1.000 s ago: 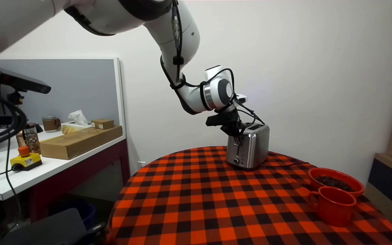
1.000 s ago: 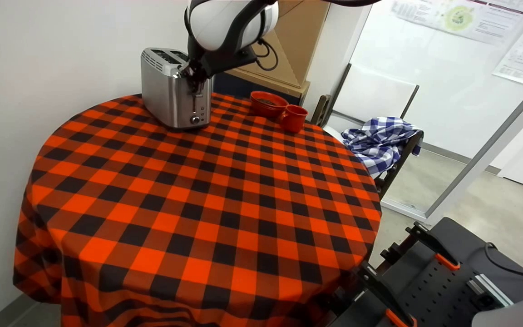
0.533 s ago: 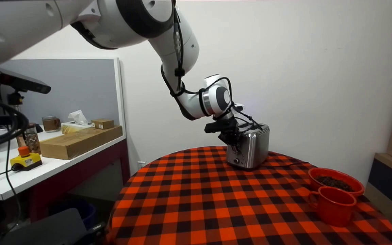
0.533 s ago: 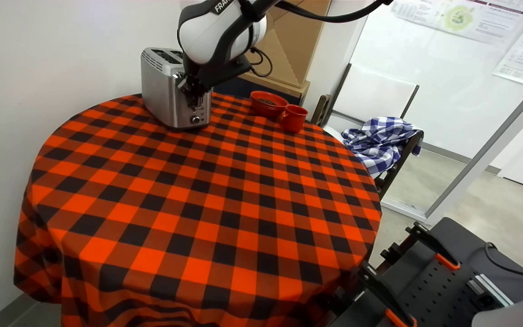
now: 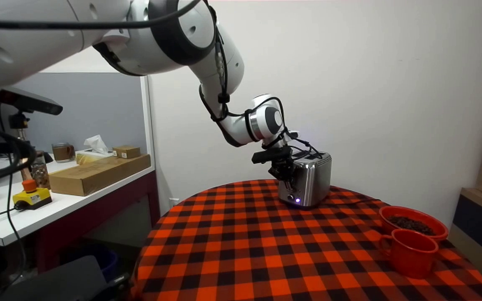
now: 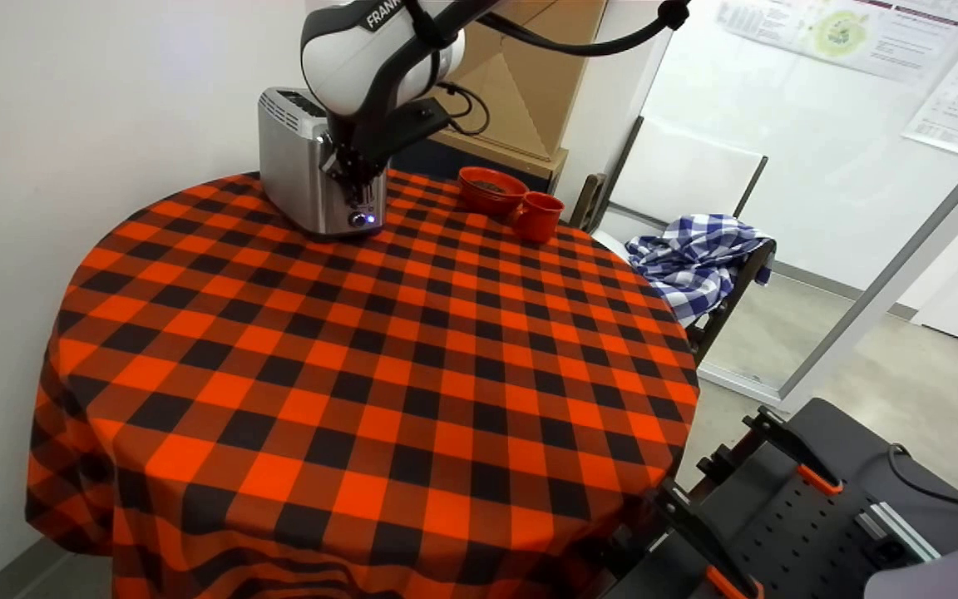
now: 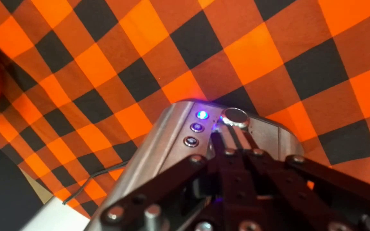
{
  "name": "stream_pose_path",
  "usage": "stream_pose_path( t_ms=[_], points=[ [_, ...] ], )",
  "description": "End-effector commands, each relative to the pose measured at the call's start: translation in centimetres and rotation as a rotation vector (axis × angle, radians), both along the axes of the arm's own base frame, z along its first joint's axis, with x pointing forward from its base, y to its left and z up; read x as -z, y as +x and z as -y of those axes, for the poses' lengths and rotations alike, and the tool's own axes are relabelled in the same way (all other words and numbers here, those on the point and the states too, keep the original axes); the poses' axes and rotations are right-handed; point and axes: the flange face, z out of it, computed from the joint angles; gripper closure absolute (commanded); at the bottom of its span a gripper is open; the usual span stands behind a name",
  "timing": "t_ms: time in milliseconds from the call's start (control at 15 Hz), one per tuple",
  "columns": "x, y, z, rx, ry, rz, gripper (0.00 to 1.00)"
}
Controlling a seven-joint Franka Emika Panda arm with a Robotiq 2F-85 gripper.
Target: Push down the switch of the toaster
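The toaster is a silver box with a slotted top [image 5: 318, 175] [image 6: 292, 162] on the table, in both exterior views. Its front panel also shows in the wrist view [image 7: 268, 138], with a round knob [image 7: 236, 116] and several small buttons. The button light nearest the table [image 7: 202, 115] glows blue. My gripper [image 5: 292, 182] [image 6: 358, 195] [image 7: 234, 129] is in front of the panel, pointing down, its fingertips right by the knob's upper side. The fingers lie together with only a thin dark gap and hold nothing that I can see. The switch and its slot are hidden behind the gripper.
A red bowl of dark bits [image 5: 385, 223] and a red cup [image 5: 414, 255] stand on the checked tablecloth [image 5: 241, 251]. A dark cord [image 5: 356, 202] runs from the toaster. A white wall [image 5: 370, 125] is close behind it.
My gripper has moved down along the toaster's front, from the upper part of the slot to the knob. The blue light was off before and is on now. The toaster has not moved.
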Motion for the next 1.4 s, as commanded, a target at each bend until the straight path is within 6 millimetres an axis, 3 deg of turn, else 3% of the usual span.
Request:
stream_pose_path(
  t_ms=[0,67,133,400,800,1067,1333],
  points=[
    [1.3,0.7,0.7,0.018,0.018,-0.067,1.00],
    [0.1,0.7,1.1,0.029,0.034,-0.098,0.74],
    [-0.8,0.7,1.6,0.046,0.043,-0.116,0.73],
    [-4.4,0.1,4.9,0.098,0.067,-0.144,0.44],
    [-11.2,-4.4,9.4,0.043,0.158,-0.195,0.00],
    [-13.4,-8.9,11.2,-0.003,0.216,-0.267,0.00],
    [-14.5,-13.6,12.6,0.075,0.229,-0.238,0.00]
  ],
)
